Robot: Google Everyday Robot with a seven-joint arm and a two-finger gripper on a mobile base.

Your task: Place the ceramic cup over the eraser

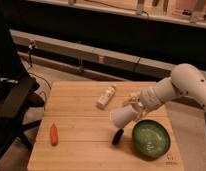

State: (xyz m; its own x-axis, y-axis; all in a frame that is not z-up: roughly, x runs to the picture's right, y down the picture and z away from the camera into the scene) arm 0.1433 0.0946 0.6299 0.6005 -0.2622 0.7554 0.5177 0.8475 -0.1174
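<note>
The white ceramic cup [122, 117] is held tilted, its mouth pointing up and to the right, a little above the wooden table [81, 145]. My gripper [136, 108] is shut on the cup from the right, at the end of my white arm [181, 90]. The black eraser [117, 136] lies on the table just below the cup, slightly to its left, next to the green bowl [151, 138]. The cup does not cover the eraser.
A white bottle-like object [106, 96] lies on the table behind and left of the cup. An orange carrot-like object [54, 134] lies near the left front. A black chair [11, 100] stands left of the table. A dark bench runs along the back.
</note>
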